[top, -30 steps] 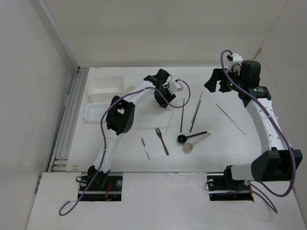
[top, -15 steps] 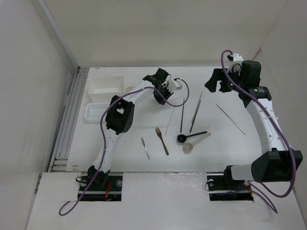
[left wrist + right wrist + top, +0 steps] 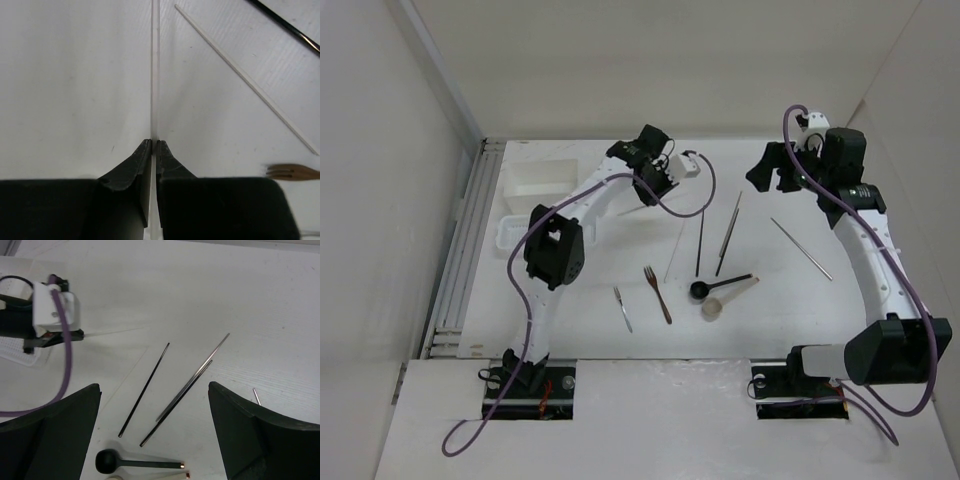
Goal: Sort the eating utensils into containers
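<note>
Looking from above, the brown fork, grey fork, black spoon and beige spoon lie mid-desk, with the box and tray at the left. At the left wrist, the left fingers are clenched on a pale chopstick. At the right wrist, the right fingers are spread wide, grasping nothing, above a dark chopstick.
</note>
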Robot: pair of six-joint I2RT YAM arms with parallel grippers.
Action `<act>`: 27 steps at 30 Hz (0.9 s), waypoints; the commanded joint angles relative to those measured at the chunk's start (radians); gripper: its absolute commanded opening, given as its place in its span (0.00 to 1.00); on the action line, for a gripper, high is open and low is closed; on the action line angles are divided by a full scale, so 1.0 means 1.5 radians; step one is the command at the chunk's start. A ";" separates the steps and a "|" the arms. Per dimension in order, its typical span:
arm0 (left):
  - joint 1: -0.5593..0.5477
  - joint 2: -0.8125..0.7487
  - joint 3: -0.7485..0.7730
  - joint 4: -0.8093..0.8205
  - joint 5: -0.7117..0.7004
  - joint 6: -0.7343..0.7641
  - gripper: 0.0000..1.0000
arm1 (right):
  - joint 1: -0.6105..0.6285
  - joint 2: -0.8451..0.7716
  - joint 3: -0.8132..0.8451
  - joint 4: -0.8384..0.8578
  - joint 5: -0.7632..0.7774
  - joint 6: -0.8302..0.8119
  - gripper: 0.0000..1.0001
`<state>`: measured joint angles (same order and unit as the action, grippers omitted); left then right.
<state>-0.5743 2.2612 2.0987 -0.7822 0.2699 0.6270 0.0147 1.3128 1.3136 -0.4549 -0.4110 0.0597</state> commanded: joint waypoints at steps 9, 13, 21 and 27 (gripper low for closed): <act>0.043 -0.306 -0.153 -0.151 -0.033 0.196 0.00 | 0.032 0.042 0.018 0.127 -0.051 0.034 0.93; 0.147 -0.420 -0.319 -0.117 -0.033 0.311 0.00 | 0.058 0.071 0.033 0.146 -0.051 0.040 0.93; 0.287 -0.500 -0.479 -0.065 -0.008 0.461 0.00 | 0.124 0.114 0.075 0.152 -0.001 0.053 0.93; 0.343 -0.482 -0.540 -0.005 0.032 0.567 0.00 | 0.162 0.128 0.103 0.146 0.042 0.078 0.93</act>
<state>-0.0845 1.5684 1.3056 -0.8433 0.2554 1.3499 0.2359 1.5009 1.4063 -0.2867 -0.3962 0.1482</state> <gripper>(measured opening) 0.028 0.932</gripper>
